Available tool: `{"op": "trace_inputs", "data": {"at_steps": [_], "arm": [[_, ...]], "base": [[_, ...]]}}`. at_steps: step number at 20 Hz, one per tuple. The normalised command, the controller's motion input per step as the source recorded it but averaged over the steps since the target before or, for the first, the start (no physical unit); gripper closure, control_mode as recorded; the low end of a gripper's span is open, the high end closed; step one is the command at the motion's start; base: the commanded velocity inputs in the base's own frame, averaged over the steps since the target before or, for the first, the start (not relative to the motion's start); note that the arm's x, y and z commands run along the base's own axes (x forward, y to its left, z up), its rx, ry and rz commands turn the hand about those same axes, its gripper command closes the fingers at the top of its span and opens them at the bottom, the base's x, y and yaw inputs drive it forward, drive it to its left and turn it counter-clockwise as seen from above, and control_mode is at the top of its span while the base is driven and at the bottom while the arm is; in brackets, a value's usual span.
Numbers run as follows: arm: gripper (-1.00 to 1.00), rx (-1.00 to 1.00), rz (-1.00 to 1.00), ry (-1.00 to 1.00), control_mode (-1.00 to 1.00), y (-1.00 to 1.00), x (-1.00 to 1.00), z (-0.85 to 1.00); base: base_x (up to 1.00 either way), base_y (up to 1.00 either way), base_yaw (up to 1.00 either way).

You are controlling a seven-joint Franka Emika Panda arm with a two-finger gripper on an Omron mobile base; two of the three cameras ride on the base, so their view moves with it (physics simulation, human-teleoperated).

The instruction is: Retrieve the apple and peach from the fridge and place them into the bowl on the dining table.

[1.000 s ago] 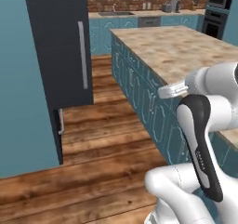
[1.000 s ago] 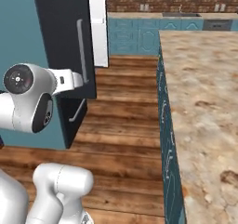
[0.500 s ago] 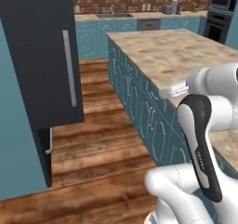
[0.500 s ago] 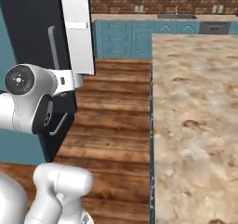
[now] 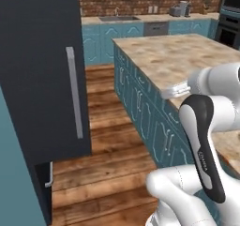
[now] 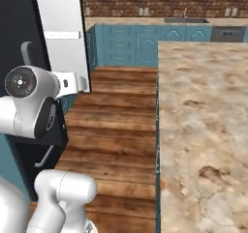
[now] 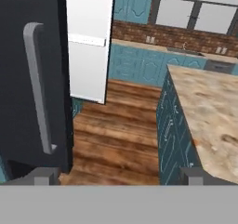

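- Ahead on my left: fridge (image 7: 32, 79), dark door and grey handle (image 7: 39, 88) facing me.
- Right: dining table (image 7: 209, 111), marbled surface lying bare.
- My jaws (image 7: 118, 175): standing wide open, gripping nothing.

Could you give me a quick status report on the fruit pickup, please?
Gripper open, empty. Fridge close on the left, grey handle ahead. Dining table on the right, wood floor between them.

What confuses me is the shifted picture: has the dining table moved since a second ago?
No. The dining table and the back counter behind it shifted together with the fridge: the camera moved, not the table.
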Motion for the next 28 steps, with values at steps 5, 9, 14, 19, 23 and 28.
{"op": "trace_inputs", "data": {"at_steps": [5, 9, 14, 19, 23, 28], "arm": [[-1.00, 0.00, 0.00, 0.00, 1.00, 0.00, 0.00, 0.00], [-1.00, 0.00, 0.00, 0.00, 1.00, 0.00, 0.00, 0.00], [-1.00, 0.00, 0.00, 0.00, 1.00, 0.00, 0.00, 0.00], [-1.00, 0.00, 0.00, 0.00, 1.00, 0.00, 0.00, 0.00], [-1.00, 0.00, 0.00, 0.00, 1.00, 0.00, 0.00, 0.00], [-1.00, 0.00, 0.00, 0.00, 1.00, 0.00, 0.00, 0.00]], "base": [[0.89, 0.00, 0.00], [0.98, 0.00, 0.00], [0.98, 0.05, 0.04], [0.78, 0.08, 0.19], [0.23, 0.21, 0.36], [0.23, 0.32, 0.50]]}}
